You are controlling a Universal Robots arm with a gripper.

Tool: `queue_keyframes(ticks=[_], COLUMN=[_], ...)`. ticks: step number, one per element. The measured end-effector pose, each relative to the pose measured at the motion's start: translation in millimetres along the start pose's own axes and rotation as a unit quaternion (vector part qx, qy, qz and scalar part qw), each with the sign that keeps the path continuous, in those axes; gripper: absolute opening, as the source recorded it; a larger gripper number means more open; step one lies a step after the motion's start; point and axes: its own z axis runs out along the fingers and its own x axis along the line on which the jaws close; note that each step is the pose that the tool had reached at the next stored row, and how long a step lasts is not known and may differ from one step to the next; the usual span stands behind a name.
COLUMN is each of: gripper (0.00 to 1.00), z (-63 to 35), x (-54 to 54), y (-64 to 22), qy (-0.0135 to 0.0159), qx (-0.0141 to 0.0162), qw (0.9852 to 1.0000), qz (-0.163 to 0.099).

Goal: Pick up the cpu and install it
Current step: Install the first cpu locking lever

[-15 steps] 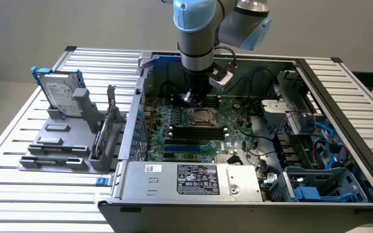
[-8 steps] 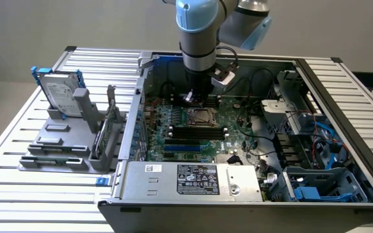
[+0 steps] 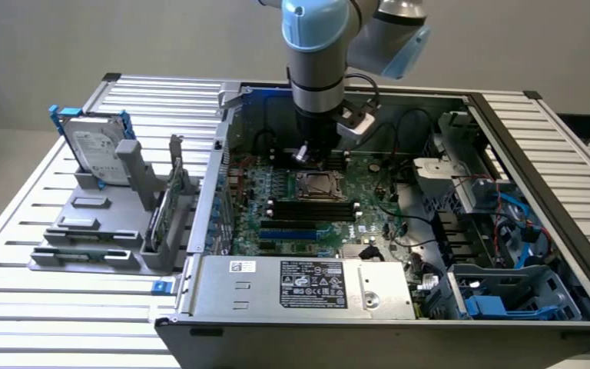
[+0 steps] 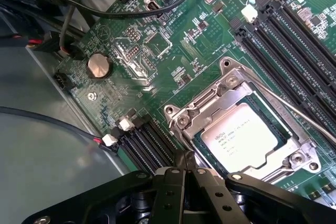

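Closest to the wrist camera, gripper (image 4: 185, 167) with black fingertips pressed together, nothing between them — hovering just beside the socket's near edge. Just past the tips, cpu (image 4: 242, 138) seated flat in the motherboard socket, silver top with printed text showing, framed by the metal retention bracket (image 4: 210, 100). Beyond that, green motherboard (image 4: 157, 40) with a round coin battery (image 4: 98, 65) and black memory slots (image 4: 294, 35). Seen from outside, gripper (image 3: 316, 156) directly above the socket (image 3: 316, 185) inside the open computer case (image 3: 510, 138). Farther off, on the exterior view's left, hard drive (image 3: 98, 146) upright in a grey holder (image 3: 90, 231).
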Motion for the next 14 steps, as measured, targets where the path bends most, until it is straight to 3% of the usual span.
queue_keyframes(ticks=[14], gripper=[0.11], z=[0.4], x=[2.3], y=[2.9], qy=[-0.0013], qx=[0.0010], qw=[1.0000], qz=[0.000])
